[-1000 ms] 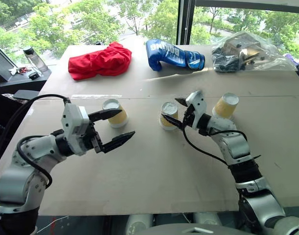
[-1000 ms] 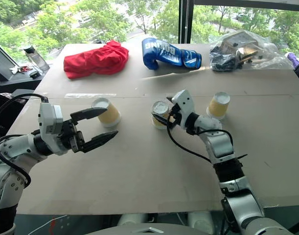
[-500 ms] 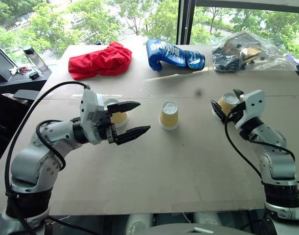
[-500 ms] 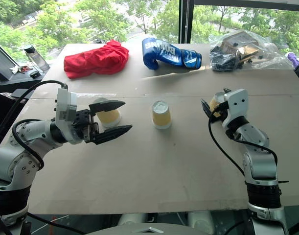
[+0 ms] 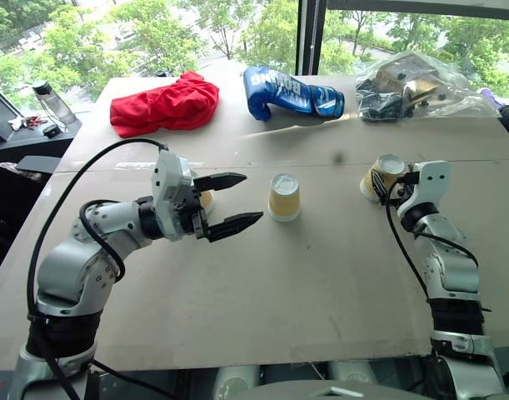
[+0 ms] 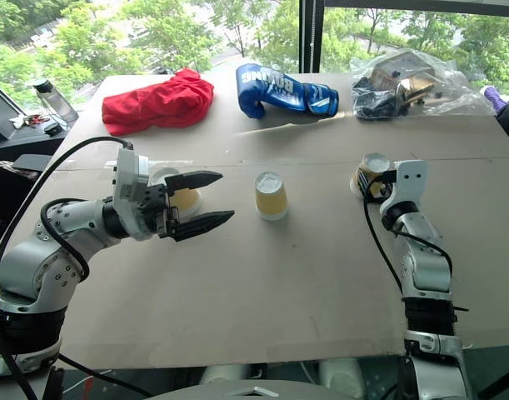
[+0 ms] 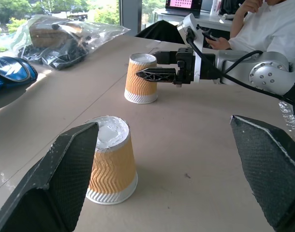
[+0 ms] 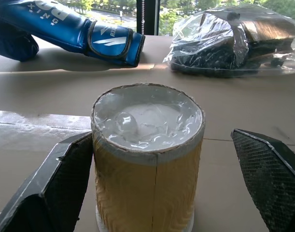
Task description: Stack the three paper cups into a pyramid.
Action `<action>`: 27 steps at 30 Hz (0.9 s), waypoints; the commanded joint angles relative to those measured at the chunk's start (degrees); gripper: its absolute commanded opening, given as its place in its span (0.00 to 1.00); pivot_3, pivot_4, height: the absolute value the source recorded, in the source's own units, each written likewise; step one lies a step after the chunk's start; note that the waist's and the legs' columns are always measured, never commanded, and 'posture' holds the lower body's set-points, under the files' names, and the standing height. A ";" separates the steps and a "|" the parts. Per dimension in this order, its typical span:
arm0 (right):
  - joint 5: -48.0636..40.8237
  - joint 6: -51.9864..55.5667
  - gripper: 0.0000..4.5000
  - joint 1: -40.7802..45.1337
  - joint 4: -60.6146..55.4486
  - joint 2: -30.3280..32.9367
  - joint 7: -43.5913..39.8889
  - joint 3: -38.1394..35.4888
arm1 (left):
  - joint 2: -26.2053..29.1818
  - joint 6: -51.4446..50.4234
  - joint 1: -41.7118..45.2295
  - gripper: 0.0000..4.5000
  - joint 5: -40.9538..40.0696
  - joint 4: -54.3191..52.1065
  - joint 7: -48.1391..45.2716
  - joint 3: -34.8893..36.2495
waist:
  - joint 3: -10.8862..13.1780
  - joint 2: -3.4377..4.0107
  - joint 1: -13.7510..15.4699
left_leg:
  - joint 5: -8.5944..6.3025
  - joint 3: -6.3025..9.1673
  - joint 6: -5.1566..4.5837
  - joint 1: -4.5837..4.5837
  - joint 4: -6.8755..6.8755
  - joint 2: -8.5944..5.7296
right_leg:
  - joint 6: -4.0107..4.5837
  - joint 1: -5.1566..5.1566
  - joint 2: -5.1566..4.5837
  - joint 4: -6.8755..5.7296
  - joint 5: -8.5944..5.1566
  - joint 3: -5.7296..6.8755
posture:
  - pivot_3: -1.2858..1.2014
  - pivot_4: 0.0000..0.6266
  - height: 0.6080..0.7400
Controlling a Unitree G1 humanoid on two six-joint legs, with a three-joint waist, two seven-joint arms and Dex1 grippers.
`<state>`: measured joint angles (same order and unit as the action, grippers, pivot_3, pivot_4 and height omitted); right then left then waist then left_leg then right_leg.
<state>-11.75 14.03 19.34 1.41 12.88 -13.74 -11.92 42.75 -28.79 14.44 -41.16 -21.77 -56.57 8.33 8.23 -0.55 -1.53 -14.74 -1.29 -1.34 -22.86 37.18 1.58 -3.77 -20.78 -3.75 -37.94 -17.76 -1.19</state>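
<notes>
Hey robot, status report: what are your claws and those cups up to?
Both claws open, holding nothing. Right claw around right cup, unclosed. Left claw beside left cup. Middle cup alone; nothing stacked.

Right gripper point(image 5: 386, 182) swung away from the middle cup point(image 5: 284, 197), now open around the right cup point(image 5: 382, 176), left gripper point(image 5: 229, 202) slid in toward the middle cup, jaws wide

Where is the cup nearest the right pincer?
In the left eye view that cup stands upside down on the table's right side, between the open right pincer's fingers, below the plastic bag.
</notes>
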 commanded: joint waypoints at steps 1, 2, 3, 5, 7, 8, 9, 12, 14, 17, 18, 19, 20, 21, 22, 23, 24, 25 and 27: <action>-2.18 -2.27 0.93 1.73 -0.59 -0.25 -0.44 -1.21 | -0.43 1.73 0.20 1.00 0.52 -0.62 -0.29 0.59 | 0.00 0.00 -0.01 | 0.00 0.00 0.00 0.00 0.00 0.00 | 0.00 0.00 0.00 0.00 0.00 0.00 | 0.52 0.24 1.00; -2.28 -2.46 0.87 1.89 -0.50 -0.33 -0.48 -1.06 | -0.57 1.91 0.06 1.00 0.70 -0.62 -0.29 0.57 | 0.00 0.00 -0.06 | 0.00 0.00 0.00 0.00 0.00 0.00 | 0.00 0.00 0.00 0.00 0.00 0.00 | 0.52 0.24 1.00; -2.35 -2.56 0.79 2.00 -0.41 -0.30 -0.64 -0.84 | -0.70 2.03 -0.03 1.00 0.81 -0.63 -0.28 0.59 | 0.00 0.00 -0.09 | -0.01 0.00 -0.01 0.00 0.00 0.01 | 0.00 0.00 0.00 0.00 0.00 0.00 | 0.52 0.24 1.00; -2.04 -2.96 0.62 2.19 0.03 -0.06 -1.05 -0.18 | -0.90 2.19 0.04 1.00 0.95 -0.47 -0.17 0.68 | 0.00 0.00 -0.12 | -0.01 0.00 -0.02 0.00 0.00 0.01 | 0.00 0.00 0.00 0.00 0.00 0.00 | 0.52 0.24 1.00; -2.04 -3.17 0.49 2.13 0.10 0.03 -1.63 0.33 | -1.01 2.37 -0.12 1.00 0.96 -0.45 0.02 0.98 | 0.00 0.00 -0.17 | -0.01 0.00 -0.02 0.00 0.00 0.01 | 0.00 0.00 0.00 0.00 0.00 0.00 | 0.52 0.24 1.00; -1.94 -3.18 0.49 2.03 0.05 0.09 -1.87 0.65 | -0.97 2.51 -0.28 1.00 0.99 -0.39 -0.01 1.17 | 0.00 0.00 -0.23 | -0.01 0.00 -0.02 0.00 0.00 0.01 | 0.00 0.00 0.00 0.00 0.00 0.00 | 0.52 0.24 1.00; -1.84 -3.20 0.49 1.90 -0.02 0.18 -2.17 0.99 | -0.90 2.66 -0.47 1.00 1.04 -0.34 -0.05 1.35 | 0.00 0.00 -0.27 | -0.01 0.00 -0.02 0.00 0.00 0.01 | 0.00 0.00 0.00 0.00 0.00 0.00 | 0.52 0.24 1.00; -1.50 -3.51 0.49 1.63 -0.41 0.45 -3.16 2.05 | -0.62 3.08 -0.91 1.00 1.29 -0.04 -0.19 1.67 | 0.00 0.00 -0.55 | -0.02 0.00 -0.03 0.00 0.00 0.02 | 0.00 0.00 0.00 0.00 0.00 -0.01 | 0.52 0.24 1.00; -1.68 -3.47 0.49 1.05 -2.27 0.88 -5.67 4.09 | -0.37 3.22 -1.70 1.00 1.40 -0.18 -0.22 2.25 | 0.00 0.00 -0.64 | -0.02 0.00 -0.03 0.00 0.00 0.03 | 0.00 0.00 0.00 0.00 0.00 0.00 | 0.52 0.24 1.00; -2.89 -2.10 0.49 -0.15 -5.69 1.68 -10.32 7.47 | 0.26 3.10 -3.41 1.00 1.21 -1.00 -0.35 3.56 | 0.01 0.01 -0.78 | -0.06 0.00 -0.10 0.00 -0.01 0.06 | 0.00 -0.02 0.02 -0.01 0.00 -0.01 | 0.52 0.24 1.00; -3.17 -1.52 0.49 -0.54 -6.50 2.02 -11.46 8.32 | 0.51 3.02 -3.96 1.00 1.15 -1.27 -0.40 3.94 | 0.01 0.01 -0.77 | -0.08 0.00 -0.14 0.00 -0.02 0.10 | 0.00 -0.02 0.04 0.00 0.00 -0.01 | 0.52 0.24 1.00; -3.61 -0.54 0.49 -0.93 -7.31 2.33 -12.57 9.21 | 0.86 3.04 -4.53 1.00 1.19 -1.48 -0.55 4.35 | 0.01 0.01 -0.72 | -0.09 0.00 -0.15 0.00 -0.02 0.12 | 0.00 -0.02 0.06 -0.01 0.00 0.00 | 0.52 0.24 1.00; -4.18 0.68 0.49 -1.27 -8.03 2.53 -13.38 9.90 | 1.17 3.20 -5.09 1.00 1.32 -1.68 -0.76 4.70 | 0.01 0.01 -0.68 | -0.09 0.01 -0.16 0.00 -0.02 0.13 | 0.00 -0.02 0.06 0.00 0.00 0.01 | 0.52 0.24 1.00; -4.76 2.23 0.49 -1.56 -8.92 2.84 -14.38 10.85 | 1.53 3.44 -5.84 1.00 1.53 -1.95 -1.04 5.07 | 0.01 0.01 -0.66 | -0.10 0.01 -0.16 0.00 -0.02 0.13 | 0.00 -0.02 0.06 0.00 0.00 0.01 | 0.52 0.24 1.00; -5.34 3.36 0.49 -1.80 -9.79 3.03 -15.34 11.67 | 1.87 3.62 -6.53 1.00 1.69 -2.22 -1.23 5.36 | 0.01 0.01 -0.64 | -0.10 0.01 -0.16 0.00 -0.02 0.14 | 0.00 -0.02 0.05 0.00 0.00 0.01 | 0.52 0.24 1.00; -6.13 4.61 0.49 -1.95 -10.79 3.03 -16.16 12.47 | 2.10 3.77 -7.24 1.00 1.77 -2.54 -1.35 5.68 | 0.01 0.01 -0.62 | -0.10 0.00 -0.17 0.00 -0.01 0.13 | 0.00 -0.02 0.04 0.00 0.00 0.00 | 0.52 0.24 1.00; -6.71 5.63 0.49 -2.01 -11.63 3.05 -16.84 13.20 | 2.23 3.86 -7.81 1.00 1.76 -2.82 -1.40 5.98 | 0.01 0.01 -0.61 | -0.10 0.00 -0.17 0.00 -0.01 0.13 | 0.00 -0.01 0.03 0.01 0.00 0.01 | 0.52 0.24 1.00; -6.83 6.40 0.49 -1.96 -12.30 3.15 -17.51 14.18 | 2.40 3.90 -8.34 1.00 1.72 -3.12 -1.34 6.22 | 0.01 0.01 -0.61 | -0.10 0.00 -0.17 0.00 -0.01 0.13 | 0.00 -0.01 0.02 0.01 0.00 0.01 | 0.52 0.24 1.00; -6.29 7.18 0.49 -1.62 -13.00 3.41 -18.33 15.86 | 2.76 3.82 -9.12 1.00 1.47 -3.67 -1.28 6.69 | 0.01 0.00 -0.62 | -0.11 0.01 -0.18 0.00 -0.01 0.14 | 0.00 -0.01 0.03 0.00 0.00 0.02 | 0.52 0.24 1.00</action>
<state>-17.46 20.36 17.19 -8.91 15.85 -30.69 2.29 44.72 -25.92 5.68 -39.44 -22.54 -57.70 13.05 8.23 -0.54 -2.14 -14.85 -1.27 -1.52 -22.86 37.17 1.73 -3.77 -20.79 -3.71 -37.94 -17.76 -1.16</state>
